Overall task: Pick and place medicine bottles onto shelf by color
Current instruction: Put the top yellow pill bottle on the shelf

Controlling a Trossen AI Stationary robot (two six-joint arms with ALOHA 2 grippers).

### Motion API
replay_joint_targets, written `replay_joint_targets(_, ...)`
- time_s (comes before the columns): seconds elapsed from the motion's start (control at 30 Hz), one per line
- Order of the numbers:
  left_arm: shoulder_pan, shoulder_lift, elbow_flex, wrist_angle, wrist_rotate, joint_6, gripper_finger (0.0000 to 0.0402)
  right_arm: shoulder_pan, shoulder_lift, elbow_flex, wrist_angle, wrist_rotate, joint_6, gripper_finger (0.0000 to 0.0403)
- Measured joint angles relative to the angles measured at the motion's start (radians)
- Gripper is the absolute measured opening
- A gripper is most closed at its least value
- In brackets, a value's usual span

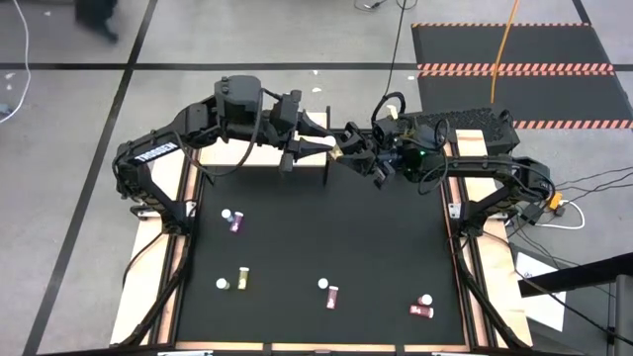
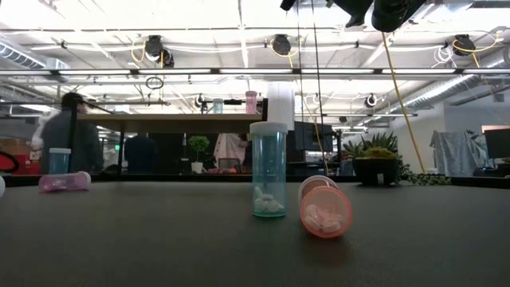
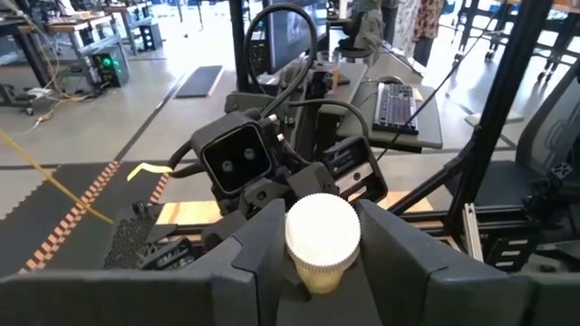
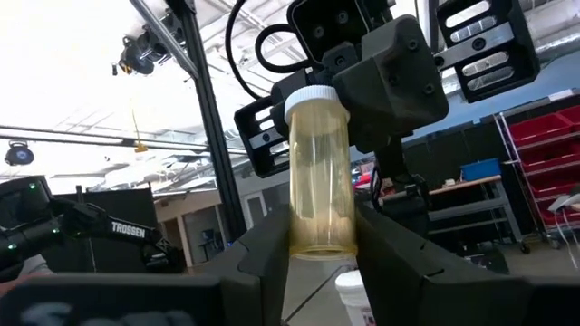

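Note:
A yellow see-through medicine bottle (image 4: 322,172) with a white cap (image 3: 323,231) hangs in the air between my two grippers, above the far middle of the table. My left gripper (image 3: 323,263) is shut on its cap end. My right gripper (image 4: 322,249) is shut on its bottom end. In the high view the two grippers meet (image 1: 343,148) beside the pale wooden shelf (image 1: 247,154). The shelf (image 2: 175,123) carries a pink bottle (image 2: 251,101) and a teal bottle (image 2: 217,105), both upright. Several more bottles are on the black table. My left gripper pinches the bottle's white cap (image 3: 299,237) between its two fingers, coming along the bottle from the table's left, roughly level. My right gripper pinches the bottle's bottom end (image 4: 319,237) between its two fingers, coming from the table's right and slanting upward along the bottle. The bottle is clear of table and shelf.
On the table stand or lie a pink bottle (image 1: 235,222), a yellow one (image 1: 242,279), an upright teal one (image 2: 268,171) beside a lying orange one (image 2: 325,211), and a red one (image 1: 422,310). People stand in the room beyond the table.

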Motion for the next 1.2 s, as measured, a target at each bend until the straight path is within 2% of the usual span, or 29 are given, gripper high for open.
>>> replay_joint_targets(0.43,0.047,0.0,0.0,-0.016,-0.008,-0.011,0.0129,-0.039,0.0,0.001,-0.039,0.029,-0.009,0.0191)
replay_joint_targets(0.67,0.091,0.0,0.0,-0.05,-0.008,-0.007,0.0129,-0.071,0.0,0.001,-0.169,0.025,-0.033,0.0228)
replay_joint_targets(0.97,0.181,0.0,0.0,-0.106,-0.007,-0.007,0.0129,-0.117,-0.005,0.001,-0.29,0.025,-0.061,0.0235)
replay_joint_targets(1.2,0.254,-0.031,0.0,-0.154,-0.012,0.003,0.0129,-0.15,-0.081,0.001,-0.436,0.027,-0.127,0.0235)
